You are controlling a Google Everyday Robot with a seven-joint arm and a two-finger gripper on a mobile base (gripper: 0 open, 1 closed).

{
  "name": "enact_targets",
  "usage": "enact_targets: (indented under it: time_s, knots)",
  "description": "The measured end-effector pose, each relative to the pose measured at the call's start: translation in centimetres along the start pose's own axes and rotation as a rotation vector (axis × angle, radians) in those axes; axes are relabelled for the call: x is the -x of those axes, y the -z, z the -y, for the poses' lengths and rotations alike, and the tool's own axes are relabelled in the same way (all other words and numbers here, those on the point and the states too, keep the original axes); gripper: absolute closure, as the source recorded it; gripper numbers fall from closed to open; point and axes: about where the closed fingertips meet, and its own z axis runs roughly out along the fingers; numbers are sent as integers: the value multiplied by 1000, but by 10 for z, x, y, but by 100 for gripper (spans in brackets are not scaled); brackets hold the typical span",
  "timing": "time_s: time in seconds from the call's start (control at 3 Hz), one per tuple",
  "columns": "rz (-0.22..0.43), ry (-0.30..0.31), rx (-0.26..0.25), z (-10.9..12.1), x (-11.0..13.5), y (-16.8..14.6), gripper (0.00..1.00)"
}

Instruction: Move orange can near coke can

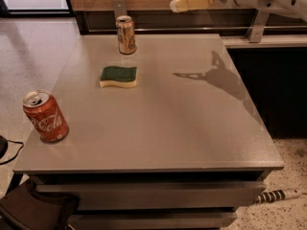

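Gripper (pixel 180 4) high over rear right of table (pixel 192 128), well apart from orange can (pixel 126 35); spread open. Can upright at rear edge. Grasp mid-body, skirt sponge (pixel 118 76), set near coke can (pixel 45 116), front-left.

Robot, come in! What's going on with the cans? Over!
Gripper in the air at the back, right of orange can. Orange can upright, far from coke can. Sponge in front of orange can, beside the path.

A green-and-yellow sponge (pixel 118 76) lies flat on the grey tabletop (pixel 192 128), toward its far left corner. The claw (pixel 176 5) hangs above the far edge.
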Motion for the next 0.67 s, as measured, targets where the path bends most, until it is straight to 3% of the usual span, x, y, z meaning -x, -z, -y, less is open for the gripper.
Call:
enact_targets:
  time_s: [0.67]
  knots:
    - [-33, -144, -38, -19, -22, -110, 0]
